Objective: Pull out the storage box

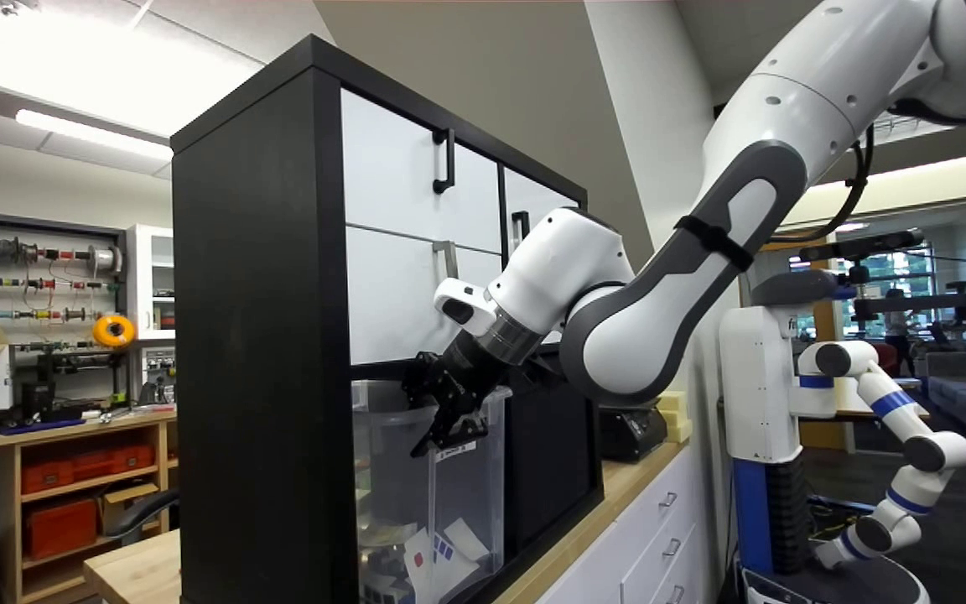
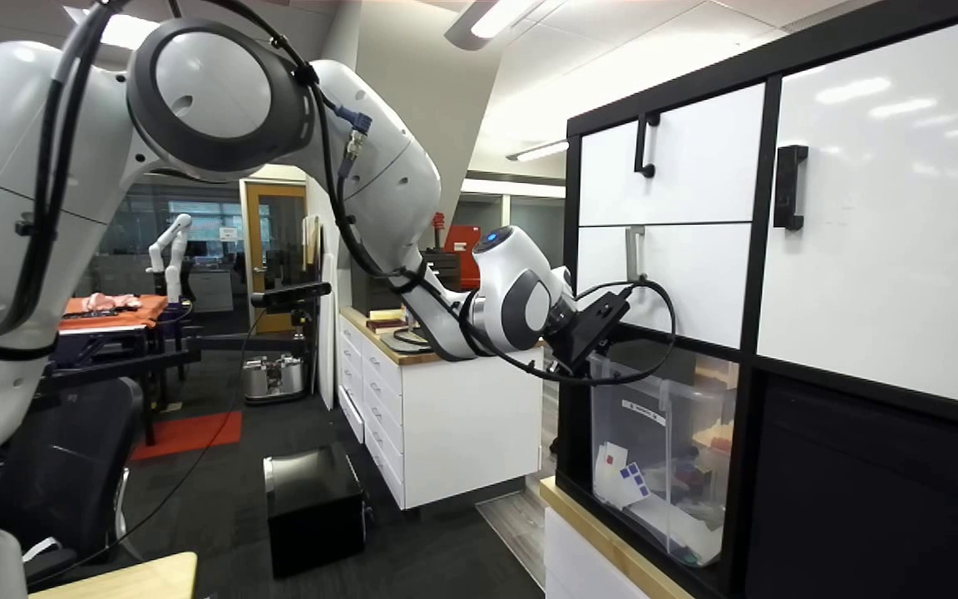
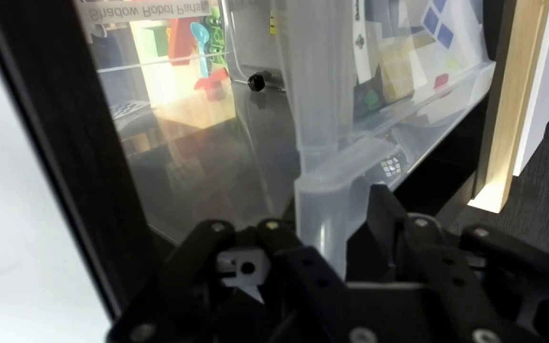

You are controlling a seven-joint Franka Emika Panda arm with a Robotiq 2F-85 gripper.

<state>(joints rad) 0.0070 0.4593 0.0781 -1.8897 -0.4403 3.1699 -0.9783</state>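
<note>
The storage box is a clear translucent bin in the lower cubby of the black cabinet. It shows in both exterior views (image 1: 468,482) (image 2: 633,445), with papers and other small things inside. In the wrist view its thick whitish rim (image 3: 320,95) runs down the middle to between my fingers. My gripper (image 1: 423,415) is at the top front edge of the box. In the wrist view my gripper (image 3: 329,214) is open, with one finger on each side of the rim. A gap shows between the right finger and the rim. The left fingertip is partly hidden.
The black cabinet frame (image 1: 332,335) closes round the box at the sides and above. White drawer fronts (image 2: 666,279) with handles sit just above. A wooden countertop (image 2: 604,541) runs below the cabinet. A black panel (image 2: 870,491) fills the neighbouring cubby.
</note>
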